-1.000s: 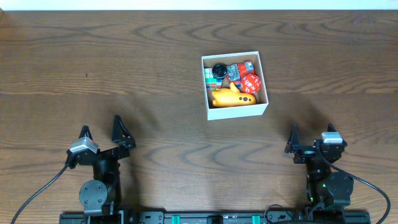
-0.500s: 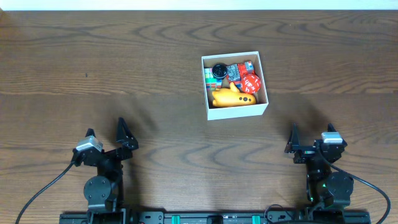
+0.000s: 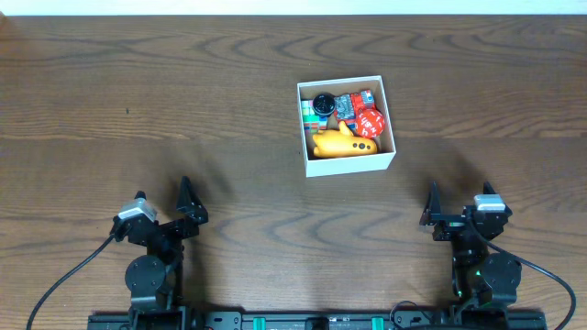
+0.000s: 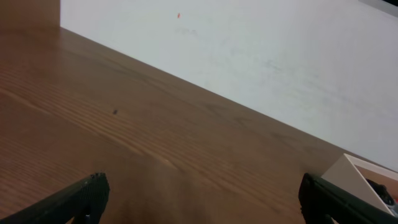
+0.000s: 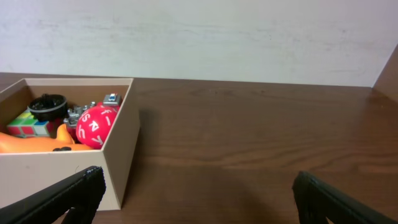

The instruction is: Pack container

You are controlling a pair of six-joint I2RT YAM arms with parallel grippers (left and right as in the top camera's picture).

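The container [image 3: 353, 165] is a small white box, open on top, standing right of the table's middle. Inside lie an orange-yellow toy [image 3: 342, 142], a red lettered ball [image 3: 370, 120], a black round piece [image 3: 323, 104] and a colourful cube [image 3: 308, 112]. My left gripper [image 3: 163, 203] is open at the near left, far from the box, with nothing between its fingers. My right gripper [image 3: 459, 203] is open and empty at the near right. In the right wrist view the container [image 5: 121, 155] stands ahead left of the gripper [image 5: 199, 186], with the ball [image 5: 96, 124] showing inside. Only a corner of the container [image 4: 354, 177] shows in the left wrist view, right of the gripper [image 4: 202, 193].
Dark wooden table top [image 3: 183, 82] spreads around the box. A pale wall [image 5: 217, 37] runs behind the table's far edge. Both arm bases sit on a rail [image 3: 303, 321] at the near edge.
My left gripper has drawn back toward the near edge and shifted slightly right. The right arm and the box have not moved.
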